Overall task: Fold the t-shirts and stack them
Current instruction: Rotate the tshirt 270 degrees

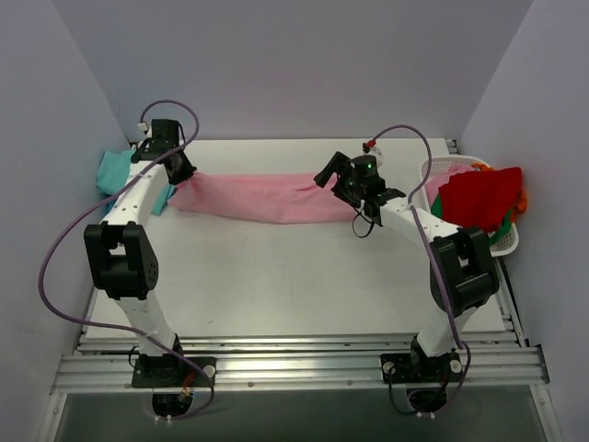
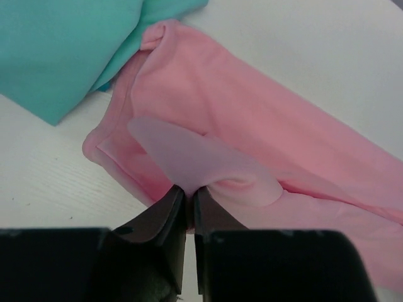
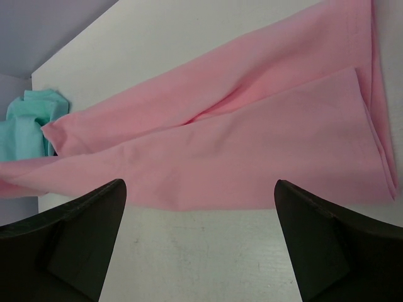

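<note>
While the left fingers (image 2: 179, 211) are pinching together on a raised fold of the pink t-shirt (image 2: 264, 126), the right fingers (image 3: 82, 233) are standing wide apart with nothing between them, hovering over the shirt's near edge and the bare white counter (image 3: 208, 264).

From the top camera, the pink t-shirt (image 1: 267, 198) is lying as one long, bunched band across the far half of the counter (image 1: 276, 276), running from the left fingers (image 1: 181, 170) to just under the right fingers (image 1: 324, 175). That view is showing the left fingers closed on the shirt's end; how the right fingers are set is clearer from the right wrist camera.

The left wrist camera is showing the hemmed end of the pink shirt lying flat on the counter apart from the pinched fold, with the teal t-shirt (image 2: 56, 50) sitting just beside it. The two seem to be touching at the pink hem, though the angle is making that hard to judge. Overhead, the teal t-shirt (image 1: 115, 170) is sitting crumpled at the far left corner, partly hidden behind the left arm.

The right wrist camera is showing the pink cloth folded over on itself in two long layers, with a bit of teal peeking past its far end.

Only the top view is taking in the white plastic basket (image 1: 440, 168) at the right edge, which is holding a red garment (image 1: 479, 198) with green (image 1: 504, 230) and orange (image 1: 523, 198) cloth beside it.
</note>
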Robot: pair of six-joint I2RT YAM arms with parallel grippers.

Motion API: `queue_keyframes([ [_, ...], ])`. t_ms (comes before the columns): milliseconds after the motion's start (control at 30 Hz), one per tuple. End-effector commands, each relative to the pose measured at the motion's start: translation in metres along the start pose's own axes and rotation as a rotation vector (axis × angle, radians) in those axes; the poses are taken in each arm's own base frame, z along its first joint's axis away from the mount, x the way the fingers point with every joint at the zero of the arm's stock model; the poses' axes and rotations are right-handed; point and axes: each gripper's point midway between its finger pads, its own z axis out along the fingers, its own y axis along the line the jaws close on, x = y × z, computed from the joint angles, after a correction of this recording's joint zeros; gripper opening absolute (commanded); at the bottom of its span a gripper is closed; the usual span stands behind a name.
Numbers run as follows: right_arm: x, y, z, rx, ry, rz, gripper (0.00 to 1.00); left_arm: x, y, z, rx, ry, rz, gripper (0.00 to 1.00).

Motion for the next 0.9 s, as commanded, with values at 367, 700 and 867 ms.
queue_keyframes([
  [367,-0.035,0.036,0.021,-0.068,-0.071,-0.035,0.99,0.096,0.066,0.053,-0.175,0.196,-0.077,0.94],
  [700,-0.043,0.076,0.076,-0.194,-0.028,-0.066,0.96,0.048,0.089,-0.01,-0.183,0.003,-0.167,0.94],
  [867,-0.01,0.064,0.115,-0.225,0.061,-0.055,0.75,0.047,0.089,-0.021,-0.165,-0.004,-0.165,0.94],
])
